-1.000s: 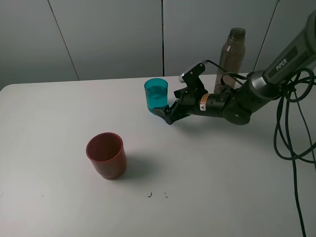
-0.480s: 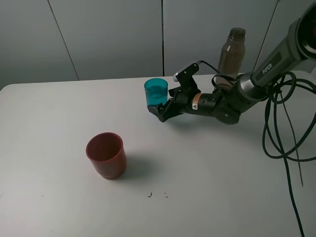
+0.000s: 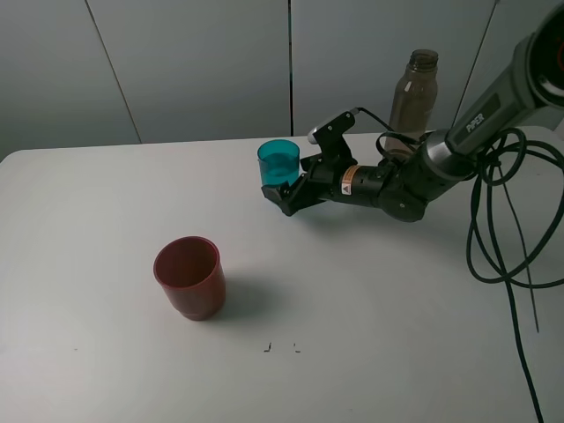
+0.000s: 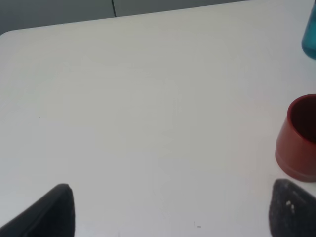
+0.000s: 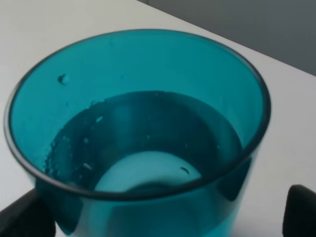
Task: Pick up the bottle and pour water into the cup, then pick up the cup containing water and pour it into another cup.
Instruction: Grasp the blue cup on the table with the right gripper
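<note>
White desk (image 3: 106,220) holds the water-filled blue cup (image 3: 279,160); the right gripper (image 3: 284,196) stands spread around its base (not pinching yet), ready to lift it for pouring.

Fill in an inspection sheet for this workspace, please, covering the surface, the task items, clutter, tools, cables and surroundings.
Surface: white table, no spill seen.
Job's things: bottle upright, uncapped, at the back behind the right arm; teal cup upright, partly filled with water; red cup upright, nearer the front left, apart from the others.
Clutter: two small dark marks near the front; otherwise nothing seen.
Grippers: right tool open, jaws either side of the teal cup; left tool open, holding nothing.
Cables: black cables hang from the right arm over the table's right side.
Surroundings: grey panelled wall.
</note>
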Controlling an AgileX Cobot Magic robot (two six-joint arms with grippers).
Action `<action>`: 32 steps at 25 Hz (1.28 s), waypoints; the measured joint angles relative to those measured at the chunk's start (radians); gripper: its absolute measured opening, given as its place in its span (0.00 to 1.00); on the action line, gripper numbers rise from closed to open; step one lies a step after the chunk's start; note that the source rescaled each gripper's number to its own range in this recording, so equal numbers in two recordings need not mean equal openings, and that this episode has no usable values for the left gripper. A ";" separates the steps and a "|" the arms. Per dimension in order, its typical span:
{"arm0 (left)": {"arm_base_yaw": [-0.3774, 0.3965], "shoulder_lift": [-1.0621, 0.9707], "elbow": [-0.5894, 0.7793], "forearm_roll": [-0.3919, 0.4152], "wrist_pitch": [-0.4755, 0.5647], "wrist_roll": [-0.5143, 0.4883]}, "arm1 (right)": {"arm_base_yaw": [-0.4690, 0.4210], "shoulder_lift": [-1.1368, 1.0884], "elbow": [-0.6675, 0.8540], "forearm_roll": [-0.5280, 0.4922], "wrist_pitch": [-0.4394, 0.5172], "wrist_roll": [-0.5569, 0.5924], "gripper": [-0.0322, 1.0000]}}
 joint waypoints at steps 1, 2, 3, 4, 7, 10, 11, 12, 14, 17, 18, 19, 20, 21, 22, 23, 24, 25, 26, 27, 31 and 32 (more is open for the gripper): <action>0.000 0.000 0.000 0.000 0.000 0.007 | 0.000 0.000 -0.002 0.000 0.000 0.000 0.98; 0.000 0.000 0.000 0.000 0.000 0.007 | 0.002 0.000 -0.003 0.000 0.000 0.002 0.98; 0.000 0.000 0.000 0.000 0.000 0.007 | 0.004 0.000 -0.006 0.000 0.000 0.004 0.98; 0.000 0.000 0.000 0.000 0.000 0.007 | 0.007 0.000 -0.010 0.000 0.000 0.004 0.98; 0.000 0.000 0.000 0.000 0.000 0.007 | 0.016 0.010 -0.029 0.008 0.000 0.004 0.98; 0.000 0.000 0.000 0.000 0.000 0.007 | 0.023 0.031 -0.051 0.023 0.004 0.008 0.98; 0.000 0.000 0.000 0.000 0.000 0.007 | 0.027 0.039 -0.058 0.022 0.004 0.008 0.98; 0.000 0.000 0.000 0.000 0.000 0.007 | 0.029 0.041 -0.066 0.022 0.006 0.008 0.98; 0.000 0.000 0.000 0.000 0.000 0.007 | 0.036 0.048 -0.079 0.022 0.006 0.008 0.98; 0.000 0.000 0.000 0.000 0.000 0.007 | 0.036 0.048 -0.093 0.026 0.006 0.008 0.98; 0.000 0.000 0.000 0.000 0.000 0.007 | 0.036 0.048 -0.094 0.026 0.006 0.008 0.98; 0.000 0.000 0.000 0.000 0.000 0.007 | 0.036 0.048 -0.094 0.026 0.006 0.010 0.98; 0.000 0.000 0.000 0.000 0.000 0.007 | 0.036 0.048 -0.097 0.026 0.006 0.010 0.98; 0.000 0.000 0.000 0.000 0.000 0.007 | 0.036 0.048 -0.097 0.026 0.006 0.010 0.98; 0.000 0.000 0.000 0.000 0.000 0.007 | 0.036 0.049 -0.097 0.026 0.006 0.010 0.98; 0.000 0.000 0.000 0.000 0.000 0.007 | 0.036 0.049 -0.097 0.026 0.006 0.010 0.98; 0.000 0.000 0.000 0.000 0.000 0.007 | 0.036 0.049 -0.097 0.026 0.006 0.010 0.98; 0.000 0.000 0.000 0.000 0.000 0.000 | 0.036 0.049 -0.097 0.028 0.006 0.010 0.98; 0.000 0.000 0.000 0.000 0.000 0.000 | 0.036 0.049 -0.097 0.030 0.005 0.010 0.98; 0.000 0.000 0.000 0.000 0.000 0.000 | 0.036 0.049 -0.097 0.030 0.005 0.010 0.98; 0.000 0.000 0.000 0.000 0.000 0.000 | 0.036 0.069 -0.105 0.034 0.000 0.023 0.98; 0.000 0.000 0.000 0.000 0.000 0.000 | 0.036 0.075 -0.113 0.034 0.000 0.031 0.98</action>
